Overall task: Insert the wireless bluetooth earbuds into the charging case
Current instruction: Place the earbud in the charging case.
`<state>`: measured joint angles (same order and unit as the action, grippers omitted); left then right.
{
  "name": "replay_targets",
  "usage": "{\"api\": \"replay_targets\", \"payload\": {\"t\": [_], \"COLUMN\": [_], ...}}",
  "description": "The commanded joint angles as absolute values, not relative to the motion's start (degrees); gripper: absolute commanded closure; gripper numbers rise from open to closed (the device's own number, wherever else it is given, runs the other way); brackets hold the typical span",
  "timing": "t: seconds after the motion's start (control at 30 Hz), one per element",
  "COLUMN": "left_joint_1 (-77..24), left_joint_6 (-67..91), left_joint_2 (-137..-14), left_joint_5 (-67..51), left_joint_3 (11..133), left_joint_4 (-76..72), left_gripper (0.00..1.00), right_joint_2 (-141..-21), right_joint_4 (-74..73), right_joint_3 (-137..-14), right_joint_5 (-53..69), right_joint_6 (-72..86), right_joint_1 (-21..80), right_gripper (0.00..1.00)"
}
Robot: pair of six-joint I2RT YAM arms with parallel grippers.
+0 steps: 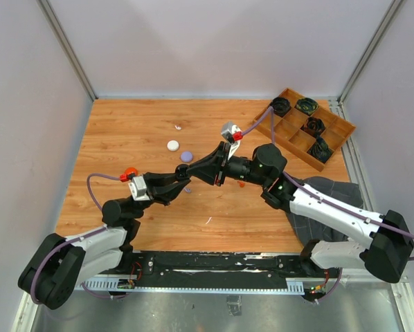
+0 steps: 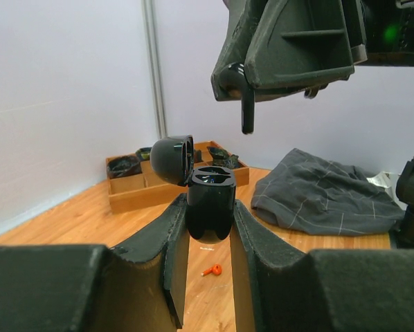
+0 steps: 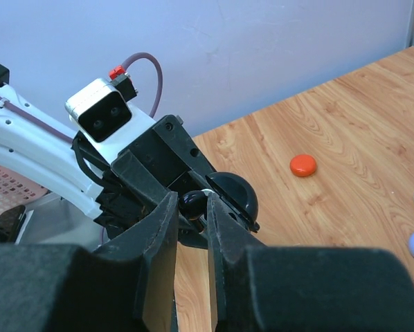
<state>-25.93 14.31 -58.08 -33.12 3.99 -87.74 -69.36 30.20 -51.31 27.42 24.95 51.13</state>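
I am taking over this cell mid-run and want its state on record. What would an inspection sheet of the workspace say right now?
Surface: wooden tabletop, no spill seen.
Job's things: black charging case, lid open, upright; black earbud held above it; red-orange earbud loose on the table.
Clutter: white disc, purple disc, red-orange disc, grey cloth, wooden tray holding black coiled bundles.
Grippers: left gripper shut on the case; right gripper shut on the black earbud.
Cables: purple cables run along both arms; no snag seen.
Surroundings: pale walls with metal corner posts.
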Motion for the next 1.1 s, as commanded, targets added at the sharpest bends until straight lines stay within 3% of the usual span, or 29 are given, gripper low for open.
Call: {"api": "replay_targets", "payload": {"t": [0.0,1.07], "left_joint_1": [-25.8,-25.9], "left_joint_6": [14.8,16.0], "left_joint_2": [-56.9,-54.4], "left_joint_5": [-33.8,-33.1], "left_joint_3": [5.4,6.2], "left_joint_4": [-100.7,-101.0], "left_gripper": [1.0,1.0], "right_joint_2": [-70.3,-72.5], "right_joint_4": [35.8,40.1], "right_joint_3": [-50.5,-48.9], "right_joint_5": [26.5,25.4], "right_joint_6": [25.4,27.6], "right_joint_1": [52.4,53.3], "right_gripper": [0.91,0.92]}}
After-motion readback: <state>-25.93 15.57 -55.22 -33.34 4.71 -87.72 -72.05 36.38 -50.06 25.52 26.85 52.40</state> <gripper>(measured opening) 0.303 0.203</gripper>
